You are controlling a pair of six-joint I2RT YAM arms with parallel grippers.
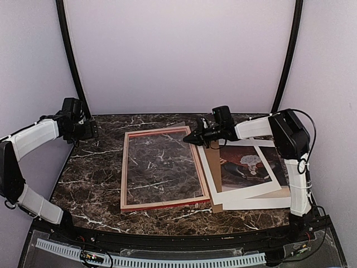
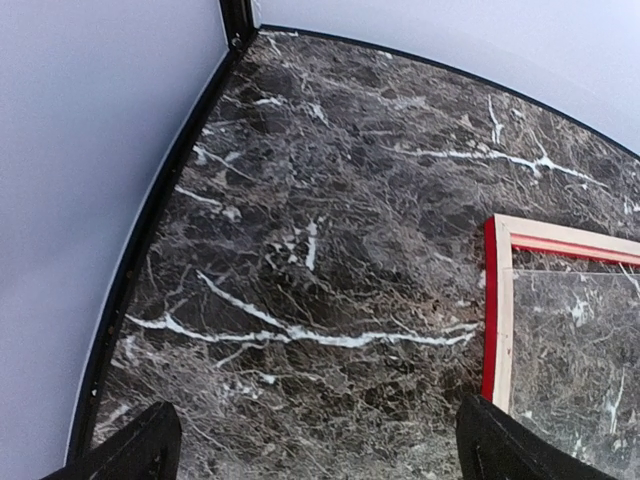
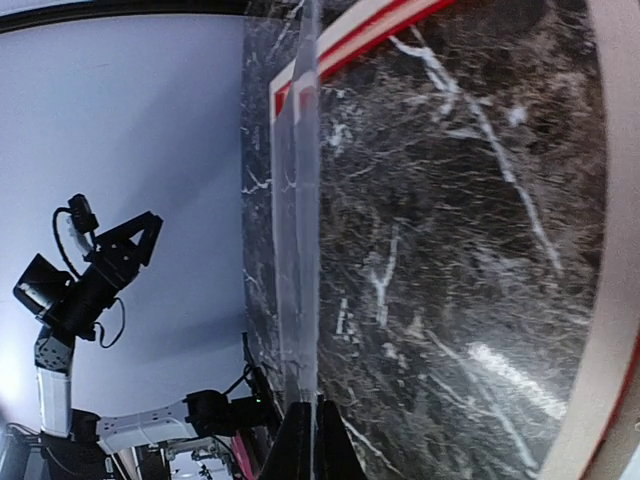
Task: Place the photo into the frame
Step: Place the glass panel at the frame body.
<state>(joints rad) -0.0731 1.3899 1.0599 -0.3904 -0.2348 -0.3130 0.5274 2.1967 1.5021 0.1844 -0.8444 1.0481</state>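
The frame [image 1: 124, 173] lies flat at the table's middle, pale wood side up with red showing at its edges; its corner also shows in the left wrist view [image 2: 500, 300] and the right wrist view [image 3: 350, 40]. A clear sheet [image 1: 162, 167] rests inside it. My right gripper [image 1: 192, 137] is shut on the sheet's far right edge, which appears edge-on between the jaws [image 3: 297, 250], [image 3: 312, 430]. The photo [image 1: 248, 164] lies face up to the right of the frame, dark brown with a pale figure. My left gripper [image 1: 92, 131] is open and empty above the far left of the table [image 2: 320, 440].
A brown board [image 1: 216, 207] lies under the photo, with white sheets [image 1: 256, 198] around it. The dark marble table [image 1: 89, 178] has black rails at its edges. Pale walls stand close on the left, back and right.
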